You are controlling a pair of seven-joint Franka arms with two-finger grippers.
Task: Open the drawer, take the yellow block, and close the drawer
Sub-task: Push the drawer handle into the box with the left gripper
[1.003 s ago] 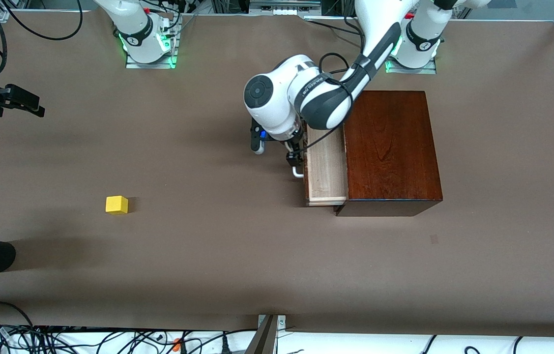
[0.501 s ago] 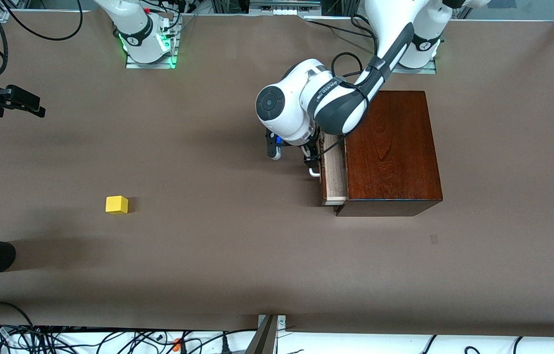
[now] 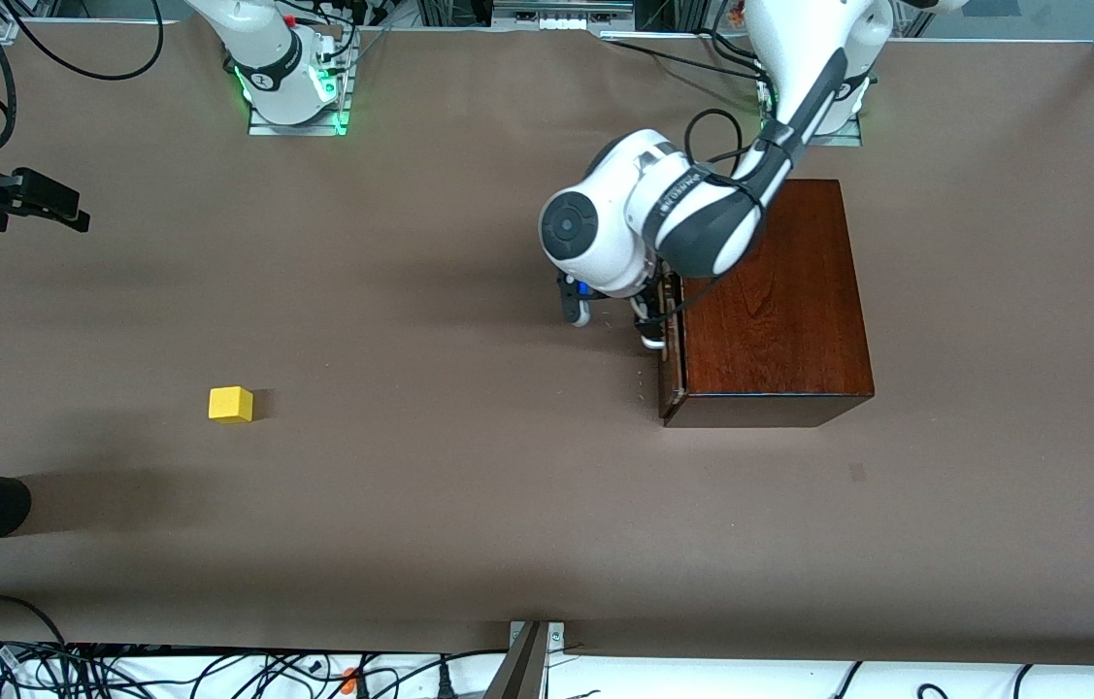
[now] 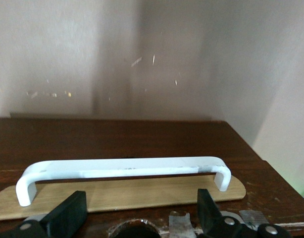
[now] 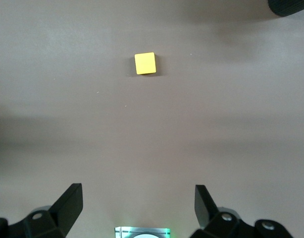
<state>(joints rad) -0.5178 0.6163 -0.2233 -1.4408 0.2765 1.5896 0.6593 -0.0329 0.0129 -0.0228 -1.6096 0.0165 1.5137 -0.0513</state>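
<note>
The drawer [image 3: 668, 340] sits flush or nearly flush in the dark wooden box [image 3: 772, 296], which stands toward the left arm's end of the tabletop [image 3: 469, 505], nearer the edge where the robot bases stand than the edge at the front camera. The drawer front faces the right arm's end of the tabletop, and the long axis of its white handle [image 4: 123, 168] runs from the bases' edge toward the front camera's edge. The left pincer [image 3: 651, 320] is at the handle; in the left wrist view its fingers [image 4: 68, 215] stand spread, one toward each end of the bar, gripping nothing. The step in hand appears to be closing the drawer. To finish it well, push square to the drawer front along the slide direction, confirm the front seats against the box, then withdraw straight away from the handle without snagging it. The yellow block [image 3: 230, 404] lies on the bare tabletop toward the right arm's end, well apart from the box, flat with its edges roughly parallel to the tabletop edges. The right pincer [image 5: 137, 208] waits, released, high over the block's end of the tabletop.
</note>
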